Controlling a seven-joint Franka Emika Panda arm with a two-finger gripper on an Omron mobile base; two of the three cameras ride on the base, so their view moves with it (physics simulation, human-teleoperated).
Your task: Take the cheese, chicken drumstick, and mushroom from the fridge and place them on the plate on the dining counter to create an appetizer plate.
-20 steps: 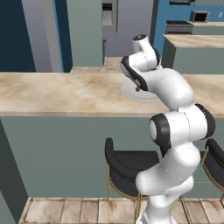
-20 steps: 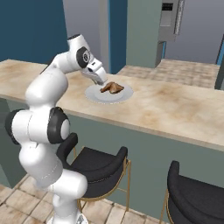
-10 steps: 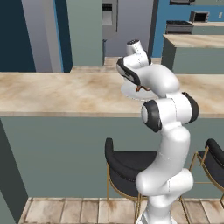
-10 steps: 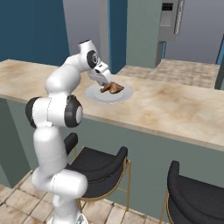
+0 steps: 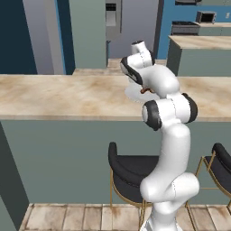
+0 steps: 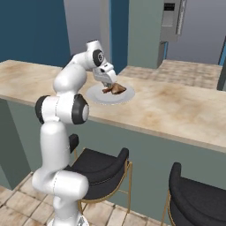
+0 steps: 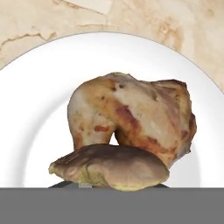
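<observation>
Beige marble dining counter (image 6: 176,108), white plate (image 6: 95,95), black stools (image 6: 99,165) below

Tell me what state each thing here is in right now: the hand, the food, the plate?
Hand: shut on the mushroom, just above the plate.
Mushroom: held, not yet set down.
Chicken drumstick: lying on the plate.
Plate: flat on the dining counter.
Stools: standing under the counter.

White plate (image 7: 26,109); golden-brown drumstick (image 7: 135,116) flecked red; brown mushroom (image 7: 109,168), paler olive rim; beige marbled counter (image 6: 176,108) with grey-green front; black stools (image 6: 99,165) on gold legs
</observation>
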